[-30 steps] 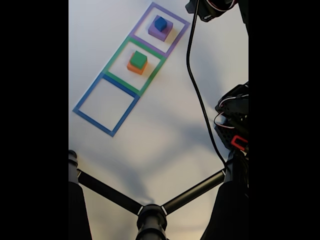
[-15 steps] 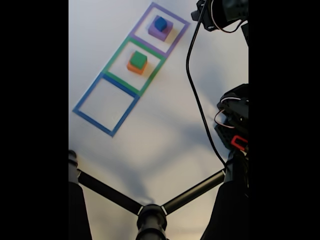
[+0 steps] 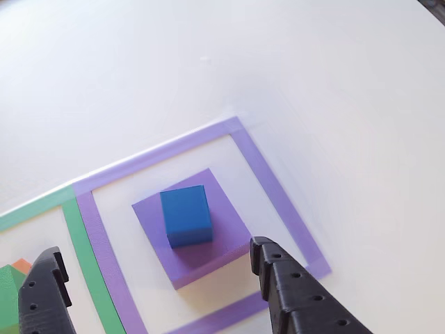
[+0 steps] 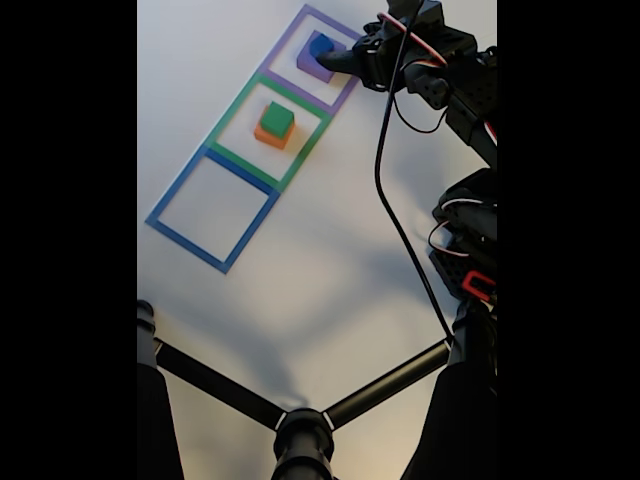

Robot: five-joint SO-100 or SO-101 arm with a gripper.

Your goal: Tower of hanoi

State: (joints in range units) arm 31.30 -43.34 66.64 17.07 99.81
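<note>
A small blue cube sits on a wider purple block inside the purple square outline. In the fixed view the same blue cube and purple block lie at the top. A green cube rests on an orange block inside the green outline. My gripper is open, its two black fingers spread wide on either side of the purple stack and holding nothing. In the fixed view the gripper reaches in from the right, close to the stack.
A blue square outline lies below the green one with nothing inside. A black cable hangs down the right side. The arm's base and a black tripod-like stand fill the lower right and bottom.
The arm has swung in from the top right corner toward the left and down, bringing the gripper next to the purple and blue stack. The blocks have not moved.
</note>
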